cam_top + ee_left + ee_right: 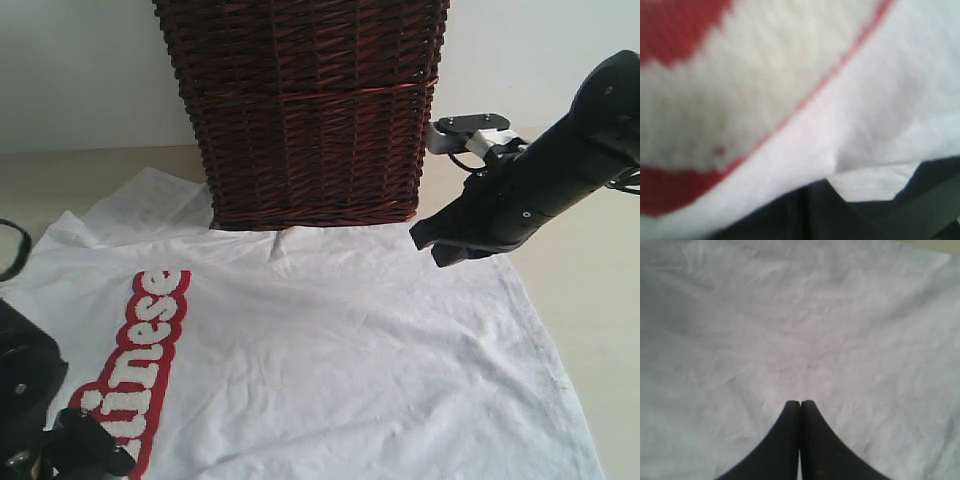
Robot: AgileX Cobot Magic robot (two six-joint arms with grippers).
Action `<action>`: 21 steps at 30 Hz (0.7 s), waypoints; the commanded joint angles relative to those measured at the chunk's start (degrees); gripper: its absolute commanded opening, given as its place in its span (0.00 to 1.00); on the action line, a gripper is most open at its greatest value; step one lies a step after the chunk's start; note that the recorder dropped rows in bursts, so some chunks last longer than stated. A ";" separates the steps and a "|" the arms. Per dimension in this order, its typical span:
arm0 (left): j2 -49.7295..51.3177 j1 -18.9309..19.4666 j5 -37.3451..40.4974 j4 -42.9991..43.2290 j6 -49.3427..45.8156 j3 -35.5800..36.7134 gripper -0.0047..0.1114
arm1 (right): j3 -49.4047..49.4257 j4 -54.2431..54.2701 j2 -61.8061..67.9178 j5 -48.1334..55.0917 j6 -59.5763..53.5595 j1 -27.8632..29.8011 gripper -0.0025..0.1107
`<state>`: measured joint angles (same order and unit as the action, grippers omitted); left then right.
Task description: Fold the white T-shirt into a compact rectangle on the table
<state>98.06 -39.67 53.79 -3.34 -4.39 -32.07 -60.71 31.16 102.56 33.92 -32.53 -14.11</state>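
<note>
The white T-shirt [340, 350] lies spread front-up on the table [600, 290], with its red-outlined lettering [150, 330] at the left. My left gripper [100, 452] sits low at the shirt's near left edge beside the lettering. In the left wrist view its dark fingers [805, 215] are pressed together, a raised fold of the T-shirt [790, 165] covers their tips, and the lettering [730, 75] is blurred and very close. My right gripper [440, 245] hovers above the shirt's far right part, shut with nothing in it [800, 404]. Only plain white cloth [790, 325] lies below it.
A tall dark-brown wicker basket [305, 110] stands at the back, with the shirt's far edge running up to its base. Bare table shows to the right of the shirt and at the far left [60, 180]. A black cable loop [12, 250] sits at the left edge.
</note>
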 commanded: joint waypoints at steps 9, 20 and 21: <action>6.40 -4.89 4.45 -26.48 -23.59 -0.24 0.04 | -0.32 0.43 -0.56 -0.36 -1.00 0.11 0.02; -13.36 6.19 -1.06 -12.85 -13.04 -3.75 0.04 | -0.22 0.88 -0.56 -0.15 -1.77 0.11 0.02; -15.05 8.91 -3.50 -7.43 -7.02 -4.26 0.04 | -0.22 0.88 -0.56 -0.15 -1.77 0.11 0.02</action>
<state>87.51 -35.88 54.76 -21.24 -22.13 -35.07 -60.71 31.60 102.56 33.99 -33.64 -14.11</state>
